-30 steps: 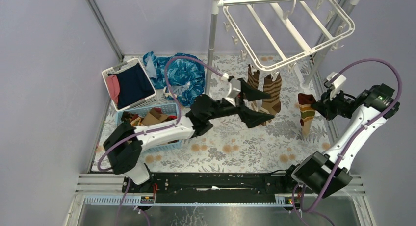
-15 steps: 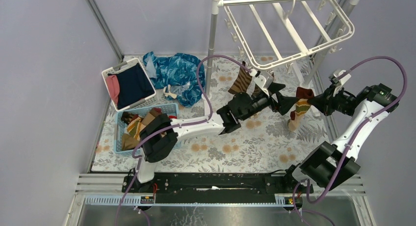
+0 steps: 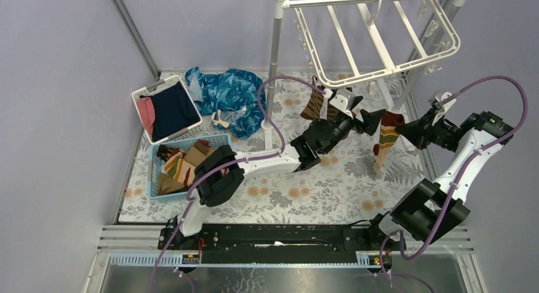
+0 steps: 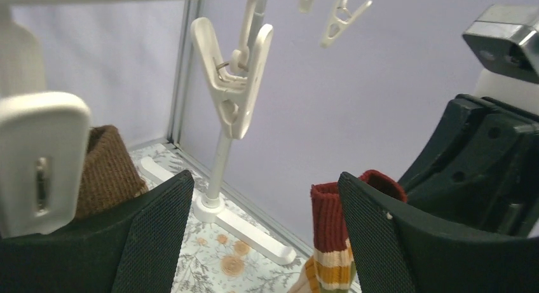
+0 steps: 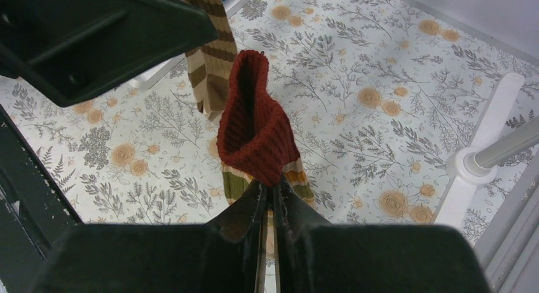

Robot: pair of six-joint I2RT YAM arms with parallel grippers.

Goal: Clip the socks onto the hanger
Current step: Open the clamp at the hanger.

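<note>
Plain lavender walls close the space on the left, far and right; a grey metal strip runs down the far left corner; a pale floral sheet covers the surface, evenly lit with soft shadows; a grey-white rack pole stands upright at the far middle; a white foot bar lies flat on the sheet beside a wall; a black rail crosses the near edge.
</note>
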